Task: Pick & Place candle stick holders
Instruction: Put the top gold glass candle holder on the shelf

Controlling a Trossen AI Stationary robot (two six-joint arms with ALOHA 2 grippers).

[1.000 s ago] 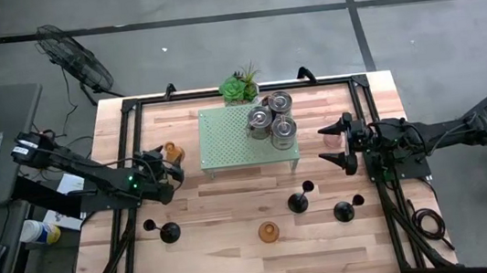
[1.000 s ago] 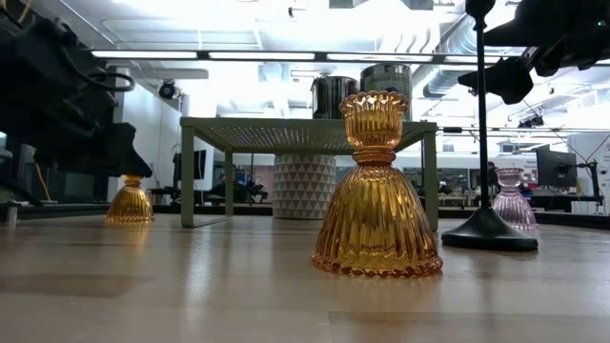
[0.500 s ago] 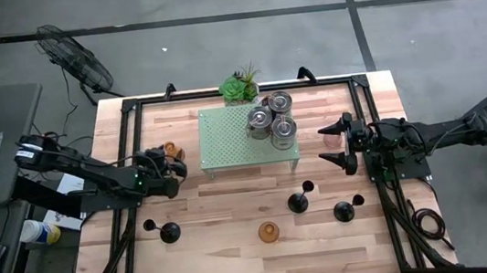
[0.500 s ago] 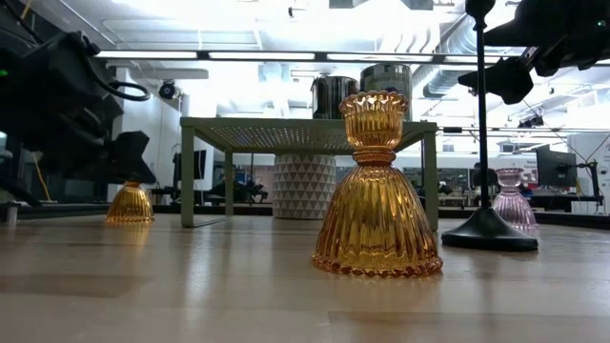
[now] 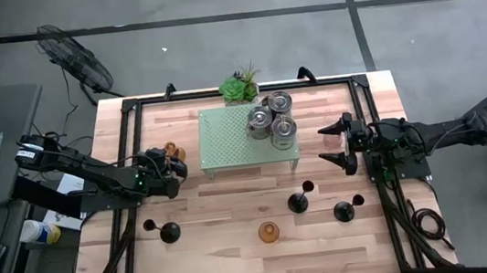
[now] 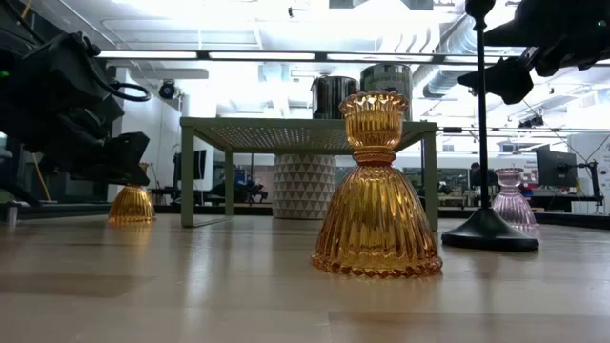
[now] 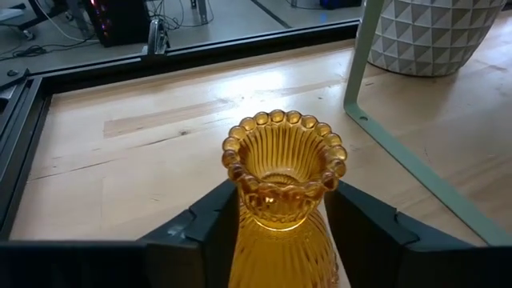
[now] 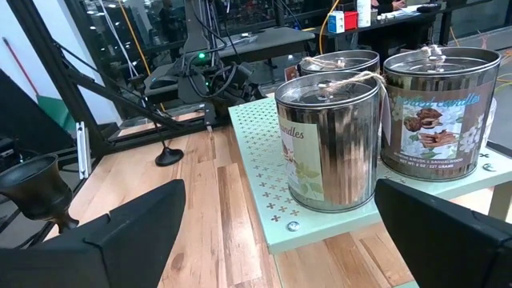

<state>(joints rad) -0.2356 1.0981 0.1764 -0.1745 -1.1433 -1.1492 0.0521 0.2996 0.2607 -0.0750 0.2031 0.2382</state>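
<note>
On the pale wooden surface point(image 5: 238, 247) we see a pale green perforated stand point(image 5: 230, 138) carrying three silvery cylindrical tins point(image 5: 271, 121). Our left hand point(image 7: 280, 228) has its fingers against both sides of a ribbed amber-orange glass candle holder point(image 7: 280, 188) standing beside the stand. Our right hand point(image 5: 332, 145) waits wide open and empty near the stand's opposite end.

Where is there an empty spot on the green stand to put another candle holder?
The pale green stand's left half is bare, from its left edge to the three silvery tins. Its right end is crowded with those tins.
</note>
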